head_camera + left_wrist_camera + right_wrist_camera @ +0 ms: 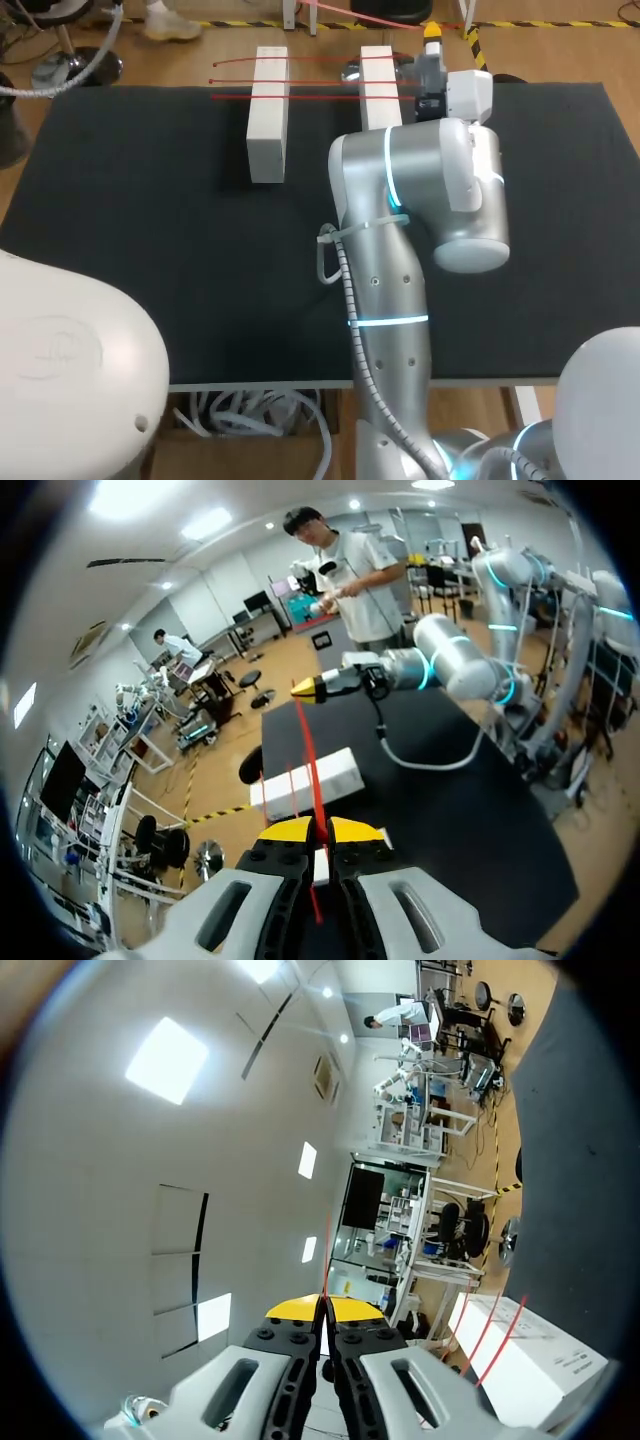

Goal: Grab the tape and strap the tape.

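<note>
Tape point(305, 750), thin and red, runs tight between my arms. Left jaws and right jaws both pinch it. Two white blocks point(268, 110) stand far on the counter point(120, 220).

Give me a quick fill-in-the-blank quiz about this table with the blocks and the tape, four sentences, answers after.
1. The tape strands are ___ in colour.
2. They lie across ___ white blocks.
3. The table top is ___.
4. The left gripper is ___ on the tape.
Missing words: red; two; black; shut.
</note>
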Controlling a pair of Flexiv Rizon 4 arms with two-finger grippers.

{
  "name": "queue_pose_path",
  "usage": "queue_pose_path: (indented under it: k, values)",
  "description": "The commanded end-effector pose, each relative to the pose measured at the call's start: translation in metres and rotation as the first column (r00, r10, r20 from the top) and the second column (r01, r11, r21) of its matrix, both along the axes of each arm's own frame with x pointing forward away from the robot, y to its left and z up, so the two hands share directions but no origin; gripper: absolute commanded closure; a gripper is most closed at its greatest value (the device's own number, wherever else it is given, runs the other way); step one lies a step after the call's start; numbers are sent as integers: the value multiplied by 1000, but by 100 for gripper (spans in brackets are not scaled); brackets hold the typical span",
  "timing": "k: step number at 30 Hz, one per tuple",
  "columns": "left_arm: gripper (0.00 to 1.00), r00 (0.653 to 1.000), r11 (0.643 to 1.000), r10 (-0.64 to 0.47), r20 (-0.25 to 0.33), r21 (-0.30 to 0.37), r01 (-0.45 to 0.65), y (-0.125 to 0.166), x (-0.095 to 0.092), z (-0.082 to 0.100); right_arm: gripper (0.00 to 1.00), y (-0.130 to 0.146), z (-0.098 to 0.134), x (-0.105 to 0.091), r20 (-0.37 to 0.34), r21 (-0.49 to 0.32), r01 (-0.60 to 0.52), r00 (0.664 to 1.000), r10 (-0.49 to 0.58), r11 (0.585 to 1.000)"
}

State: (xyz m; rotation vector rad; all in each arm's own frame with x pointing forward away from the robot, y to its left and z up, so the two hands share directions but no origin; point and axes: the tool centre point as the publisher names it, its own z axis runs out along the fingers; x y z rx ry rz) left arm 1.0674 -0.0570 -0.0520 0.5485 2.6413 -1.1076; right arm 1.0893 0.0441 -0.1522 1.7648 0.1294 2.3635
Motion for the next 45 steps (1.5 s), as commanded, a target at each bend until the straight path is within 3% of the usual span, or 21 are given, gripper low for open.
queue_pose_path:
  k: [1, 17, 21, 23, 29, 39, 45]
  values:
    - [100, 997, 938, -52, 50, 346, 31, -11, 8, 7, 100, -2, 0, 1, -4, -1, -3, 1000, 3, 1000]
    - [100, 997, 938, -52, 50, 346, 31, -11, 8, 7, 100, -2, 0, 1, -4, -1, -3, 1000, 3, 1000]
    - [100, 999, 898, -21, 25, 441, 8, -16, 8, 12, 100, -2, 0, 1, -4, -1, -3, 1000, 3, 1000]
    - [100, 999, 890, -7, 34, 456, -9, -18, 9, 15, 100, -2, 0, 1, -4, -1, -3, 1000, 3, 1000]
    - [100, 999, 791, -42, 0, 611, 34, -32, 10, 26, 100, -2, 0, 1, -4, -1, -3, 1000, 3, 1000]
    - [100, 997, 676, -72, 10, 736, 41, -43, 8, 30, 100, -2, 0, 1, -4, -1, -3, 1000, 3, 1000]
    - [100, 998, 663, -70, -3, 747, 49, -45, 7, 28, 100, -2, 0, 1, -4, -1, -3, 1000, 3, 1000]
